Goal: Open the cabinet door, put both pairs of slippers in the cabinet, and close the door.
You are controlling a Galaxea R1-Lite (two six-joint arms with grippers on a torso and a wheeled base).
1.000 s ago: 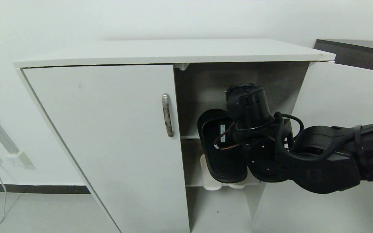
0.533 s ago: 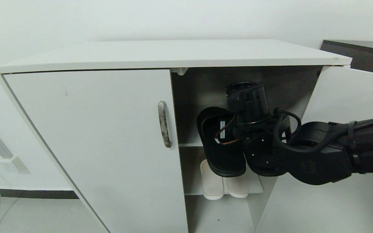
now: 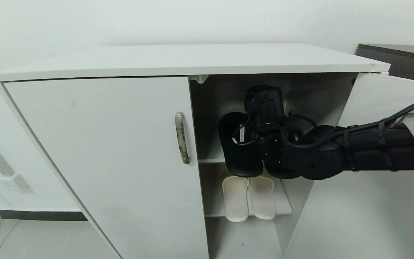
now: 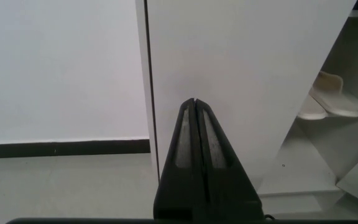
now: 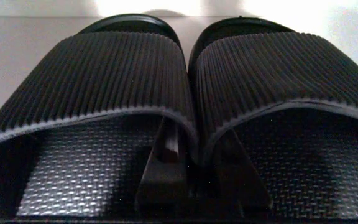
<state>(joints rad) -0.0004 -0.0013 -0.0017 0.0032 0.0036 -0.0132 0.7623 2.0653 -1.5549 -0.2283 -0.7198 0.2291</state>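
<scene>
The left gripper (image 4: 194, 102) is pressed closed on nothing and hangs low in front of the white cabinet's (image 3: 192, 59) closed left door panel (image 3: 102, 144), which carries a vertical brushed-metal handle (image 3: 180, 137).

Right of that, in the open half, the pair of black ribbed rubber slippers (image 3: 238, 144) sits at the mouth of the upper compartment. The toes point inward and the heels hang just past the front edge of the middle shelf (image 3: 210, 161). The right gripper (image 5: 196, 152) is clamped on the two adjoining inner straps, pinning both slippers side by side.

Below, the pair of cream-white flat slippers (image 3: 248, 197) lies on the lower shelf. The open right door (image 3: 372, 97) stands beside the right arm.

The black pair looks nearly placed, and the main risk is letting go too early. With the heels overhanging the shelf edge, the pair could tip out and drop onto the cream slippers or the floor. A grip on the straps alone could also let one slipper slide free. On the way out, the arm could clip the open door.
</scene>
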